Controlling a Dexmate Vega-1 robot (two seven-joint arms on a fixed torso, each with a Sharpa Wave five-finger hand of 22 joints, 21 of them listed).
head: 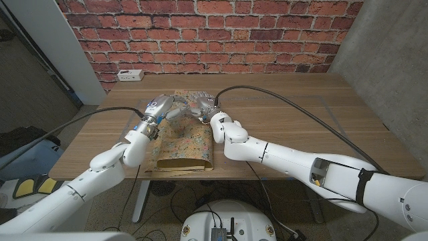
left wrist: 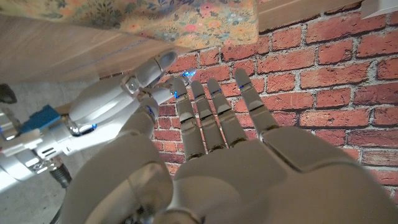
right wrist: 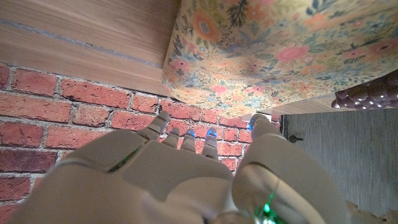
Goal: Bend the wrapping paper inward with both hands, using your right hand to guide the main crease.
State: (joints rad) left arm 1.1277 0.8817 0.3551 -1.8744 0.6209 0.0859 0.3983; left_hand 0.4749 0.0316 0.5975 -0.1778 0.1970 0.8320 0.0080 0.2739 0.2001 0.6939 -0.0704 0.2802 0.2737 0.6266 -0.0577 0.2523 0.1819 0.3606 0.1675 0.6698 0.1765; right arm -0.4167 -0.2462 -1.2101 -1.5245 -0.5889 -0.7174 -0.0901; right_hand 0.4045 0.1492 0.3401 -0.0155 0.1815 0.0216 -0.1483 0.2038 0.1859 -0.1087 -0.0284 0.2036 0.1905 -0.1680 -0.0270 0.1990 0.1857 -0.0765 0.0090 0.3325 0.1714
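The floral wrapping paper point(head: 184, 142) lies in the middle of the wooden table point(head: 301, 114), with a plain brown strip along its near edge. My left hand point(head: 162, 106) and right hand point(head: 202, 107) hover side by side over the paper's far end, close to each other. In the left wrist view my left hand point(left wrist: 236, 143) has partly curled fingers with nothing in them; the right hand point(left wrist: 118, 106) is beside it and the paper point(left wrist: 186, 18) lies beyond. In the right wrist view my right hand point(right wrist: 186, 168) also holds nothing, its fingertips just short of the paper point(right wrist: 280, 50).
A white box lies at the table's far left edge, in front of the brick wall point(head: 214, 33). Black cables run over the table from both arms. Bare wood lies to the right of the paper.
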